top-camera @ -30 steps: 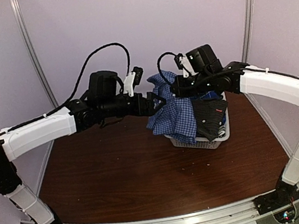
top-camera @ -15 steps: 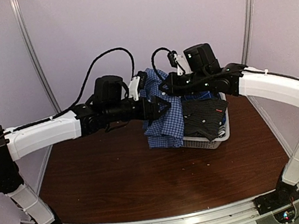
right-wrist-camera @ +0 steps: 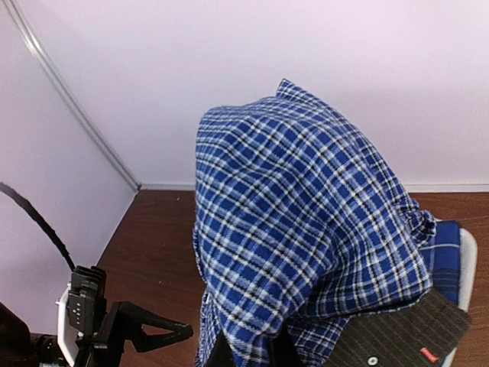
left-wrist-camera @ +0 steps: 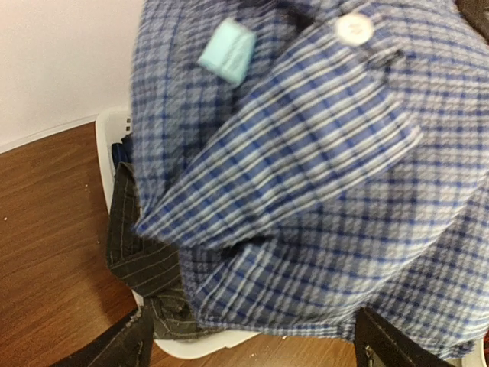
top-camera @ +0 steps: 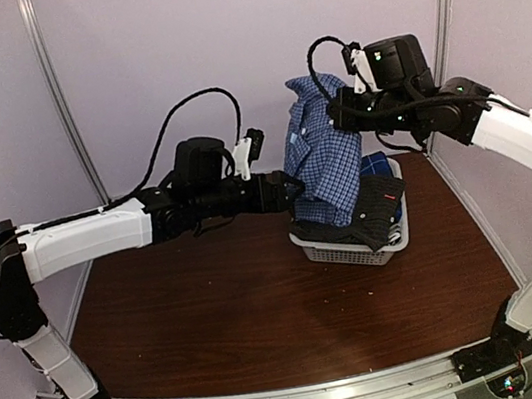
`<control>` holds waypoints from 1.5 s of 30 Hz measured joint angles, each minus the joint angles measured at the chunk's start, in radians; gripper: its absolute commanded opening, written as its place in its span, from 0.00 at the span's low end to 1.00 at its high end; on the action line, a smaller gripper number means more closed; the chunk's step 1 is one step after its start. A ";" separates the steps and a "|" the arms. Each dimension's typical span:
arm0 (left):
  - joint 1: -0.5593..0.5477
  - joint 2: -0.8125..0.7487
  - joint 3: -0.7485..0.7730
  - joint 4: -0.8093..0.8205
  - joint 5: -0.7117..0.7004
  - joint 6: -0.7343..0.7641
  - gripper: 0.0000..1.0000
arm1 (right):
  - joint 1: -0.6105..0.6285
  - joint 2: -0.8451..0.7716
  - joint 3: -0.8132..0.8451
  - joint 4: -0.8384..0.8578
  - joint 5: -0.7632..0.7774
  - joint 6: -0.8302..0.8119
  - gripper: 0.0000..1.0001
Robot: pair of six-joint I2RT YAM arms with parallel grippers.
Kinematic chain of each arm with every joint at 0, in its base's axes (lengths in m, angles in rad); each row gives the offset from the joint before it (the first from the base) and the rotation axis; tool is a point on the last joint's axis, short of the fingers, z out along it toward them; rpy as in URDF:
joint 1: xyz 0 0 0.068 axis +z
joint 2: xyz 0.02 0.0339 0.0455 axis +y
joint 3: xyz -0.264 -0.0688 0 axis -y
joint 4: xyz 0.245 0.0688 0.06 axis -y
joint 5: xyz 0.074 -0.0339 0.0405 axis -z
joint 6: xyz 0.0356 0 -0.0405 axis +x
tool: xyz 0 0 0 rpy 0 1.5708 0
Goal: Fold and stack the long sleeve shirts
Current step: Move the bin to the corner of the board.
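Observation:
My right gripper (top-camera: 335,113) is shut on a blue plaid long sleeve shirt (top-camera: 324,162) and holds it high, so it hangs down over the white basket (top-camera: 348,253). In the right wrist view the fingers (right-wrist-camera: 226,355) pinch the plaid cloth (right-wrist-camera: 298,229). My left gripper (top-camera: 292,191) is open, level with the shirt's lower left side. In the left wrist view the plaid shirt (left-wrist-camera: 306,191) fills the frame between the wide-apart fingertips (left-wrist-camera: 131,345). A dark striped shirt (top-camera: 374,208) lies in the basket, with more blue cloth (right-wrist-camera: 447,252) behind it.
The basket stands at the back right of the brown table (top-camera: 213,309). Its rim shows in the left wrist view (left-wrist-camera: 107,141). The lilac back wall (top-camera: 220,35) is close behind it. The left gripper also shows in the right wrist view (right-wrist-camera: 141,334).
My right gripper has risen and moved right, lifting the hanging plaid shirt higher. My left gripper has barely moved, still beside the shirt.

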 measured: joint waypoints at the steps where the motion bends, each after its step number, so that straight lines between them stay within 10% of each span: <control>1: -0.002 0.025 0.026 0.000 0.003 0.000 0.92 | -0.002 -0.020 0.012 -0.017 0.039 -0.009 0.00; 23: -0.034 0.838 0.921 -0.271 -0.093 -0.050 0.91 | -0.008 -0.162 -0.010 -0.199 0.386 -0.072 0.00; 32: -0.002 0.842 0.889 -0.312 -0.209 -0.141 0.91 | -0.008 -0.205 -0.056 -0.228 0.405 -0.053 0.00; 45: 0.296 0.487 0.304 -0.237 -0.371 -0.163 0.92 | -0.008 -0.226 -0.126 -0.232 0.402 -0.043 0.00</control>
